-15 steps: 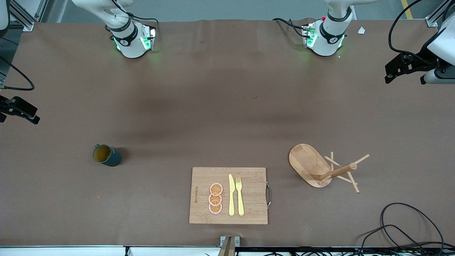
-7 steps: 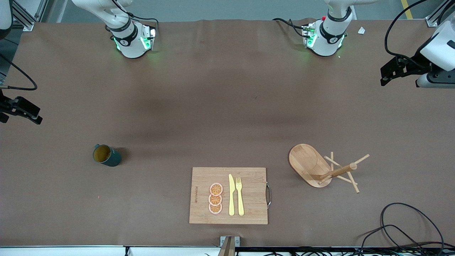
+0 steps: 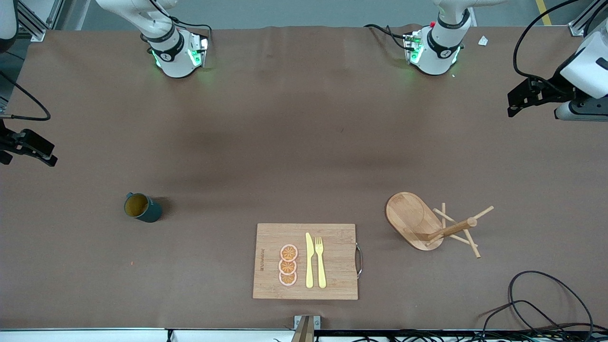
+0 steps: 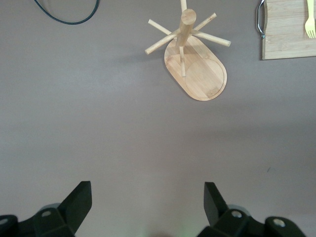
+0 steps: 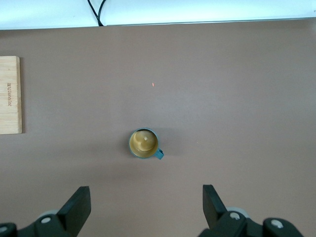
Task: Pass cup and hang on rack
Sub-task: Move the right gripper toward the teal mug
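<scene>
My left gripper (image 4: 147,207) hangs with its black fingers spread wide, holding nothing, over bare brown matte table (image 3: 304,142) at my left arm's end; my right gripper (image 5: 146,210) is just as wide and empty at the other end. The cup (image 3: 142,208), a small dark teal cylinder with ochre inside, stands upright toward my right arm's end. The rack (image 3: 430,224), pale wood with oval base and thin dowel pegs, stands beside the rectangular bamboo cutting board (image 3: 332,261).
</scene>
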